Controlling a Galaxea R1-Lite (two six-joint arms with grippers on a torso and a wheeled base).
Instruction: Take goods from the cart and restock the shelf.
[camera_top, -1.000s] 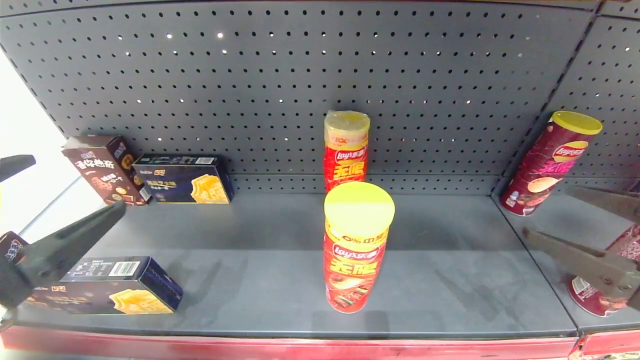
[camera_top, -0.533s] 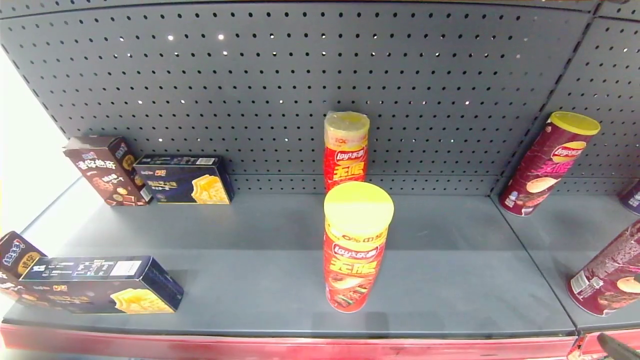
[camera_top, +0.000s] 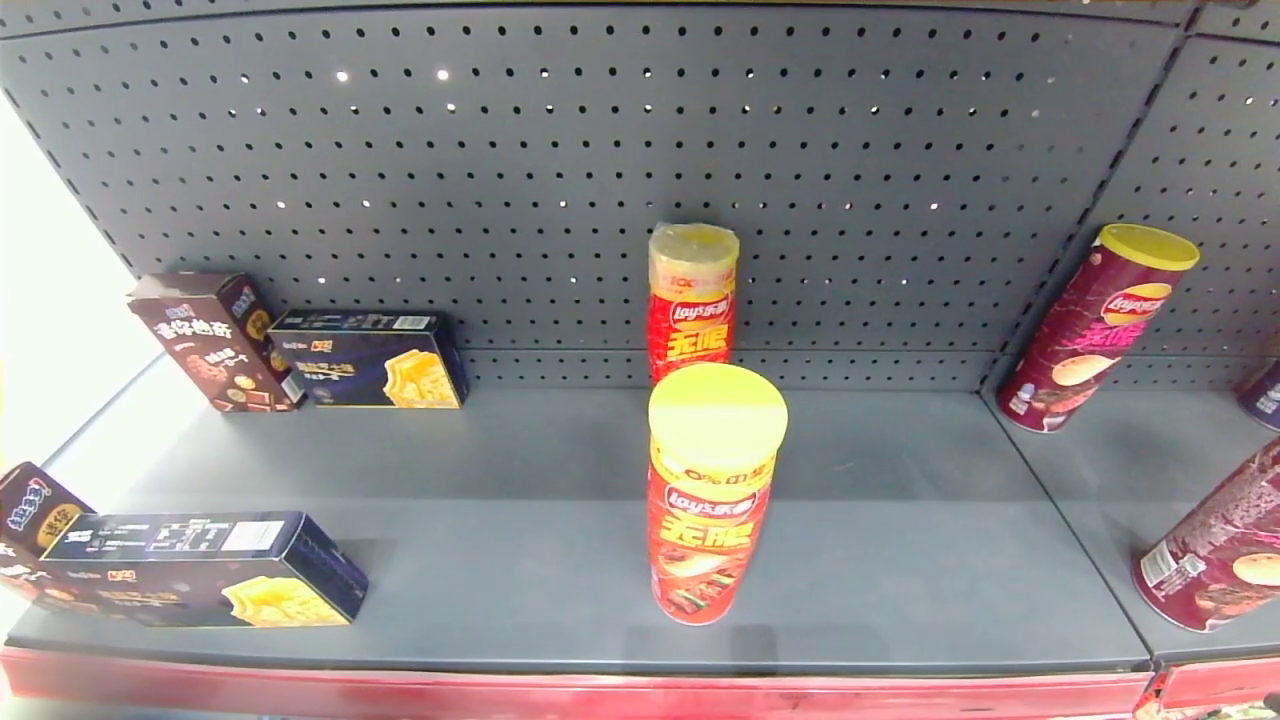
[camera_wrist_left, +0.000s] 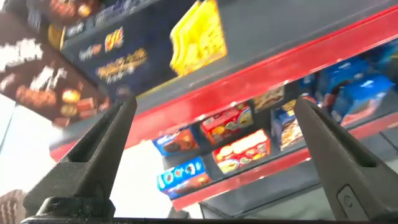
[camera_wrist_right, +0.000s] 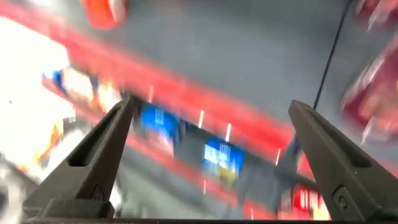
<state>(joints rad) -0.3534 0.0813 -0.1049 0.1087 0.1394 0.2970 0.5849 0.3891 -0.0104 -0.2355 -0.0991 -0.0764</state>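
The grey shelf (camera_top: 900, 540) carries two red crisp cans, one in front (camera_top: 712, 500) and one against the back panel (camera_top: 692, 300). My left gripper (camera_wrist_left: 214, 102) is open and holds nothing. It hangs just below the shelf's red front edge (camera_wrist_left: 249, 81), under a dark blue biscuit box (camera_wrist_left: 149, 46). My right gripper (camera_wrist_right: 212, 104) is also open with nothing in it. It sits before the red shelf edge (camera_wrist_right: 205, 93), with a red can (camera_wrist_right: 102, 12) blurred beyond.
A dark blue box (camera_top: 200, 570) and a brown box (camera_top: 30, 510) lie at the shelf's front left, two more boxes (camera_top: 370, 357) at the back left. Maroon cans (camera_top: 1095, 330) stand in the right bay. A lower shelf holds small packs (camera_wrist_left: 236, 134).
Both open grippers, seen at the head view's left and right edges a second ago, have dropped out of that view. The goods on the shelf have not moved.
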